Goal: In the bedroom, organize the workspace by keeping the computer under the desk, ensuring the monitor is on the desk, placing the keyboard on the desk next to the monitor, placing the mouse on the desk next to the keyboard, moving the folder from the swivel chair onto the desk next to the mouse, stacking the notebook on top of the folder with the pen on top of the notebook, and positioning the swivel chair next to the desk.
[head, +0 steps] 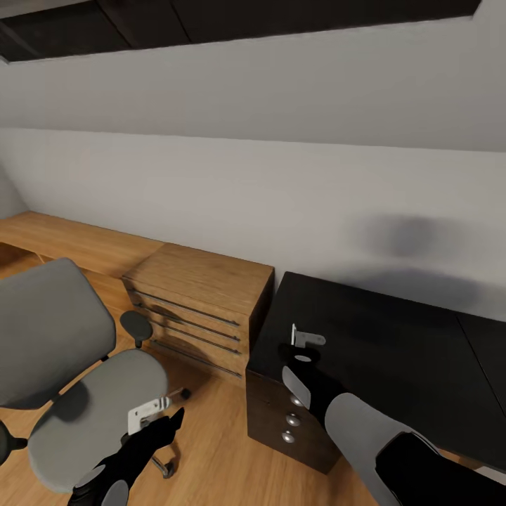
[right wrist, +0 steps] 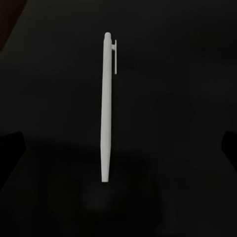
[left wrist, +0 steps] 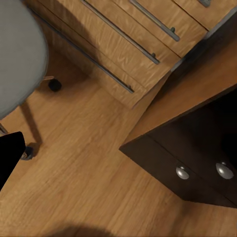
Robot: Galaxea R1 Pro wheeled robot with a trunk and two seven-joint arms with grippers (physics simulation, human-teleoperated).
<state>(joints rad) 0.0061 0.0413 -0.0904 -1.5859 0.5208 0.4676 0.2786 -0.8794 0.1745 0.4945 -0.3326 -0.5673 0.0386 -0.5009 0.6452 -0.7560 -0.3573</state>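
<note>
The white pen lies flat on a black surface, between the spread fingertips of my right gripper, which is open and not touching it. That gripper hangs low over the left end of the black desk. The swivel chair, with grey seat and back, stands on the floor at the left, its seat bare. My left gripper hovers by the seat's front right edge, open and empty; one black finger shows beside the chair seat.
A light wooden drawer chest stands against the grey wall between the chair and the desk. A black drawer cabinet with round knobs sits under the desk's left end. Wood plank floor lies open between the chair and the cabinet.
</note>
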